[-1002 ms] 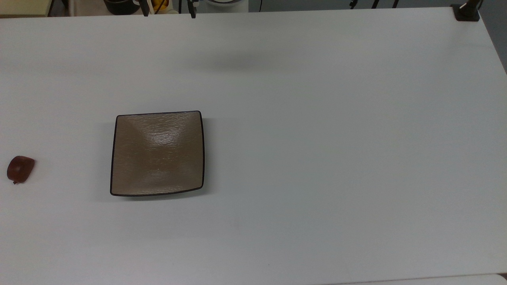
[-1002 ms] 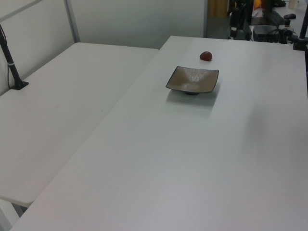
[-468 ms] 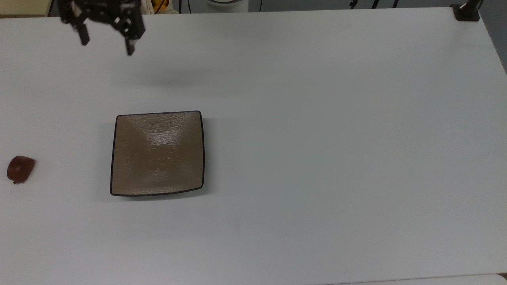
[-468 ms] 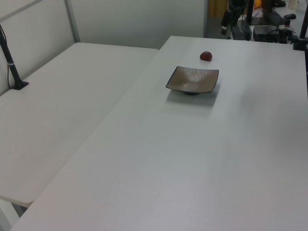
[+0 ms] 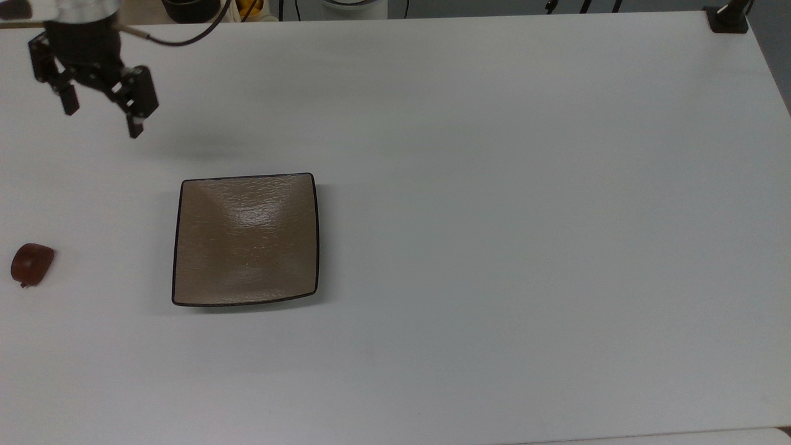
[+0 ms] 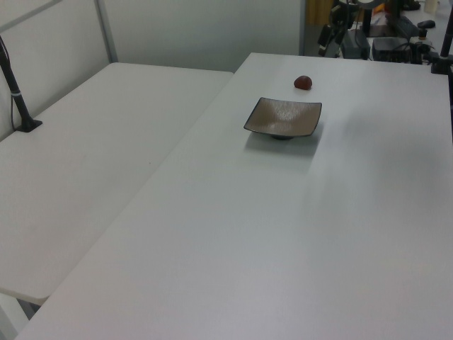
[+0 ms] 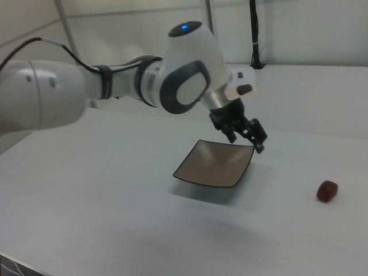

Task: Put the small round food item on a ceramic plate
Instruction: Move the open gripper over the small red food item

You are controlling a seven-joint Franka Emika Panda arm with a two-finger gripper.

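My gripper (image 5: 102, 120) hangs w/ fingers apart, empty, above table (image 5: 494, 185) near top view's upper left; food (image 5: 31, 264) on table, apart from plate (image 5: 246, 240), at left edge.

no readable text, no labels, no brands, no numbers

A white table (image 5: 494, 185) bears the ceramic plate (image 5: 246, 240) and the small round food item (image 5: 31, 264), well apart.
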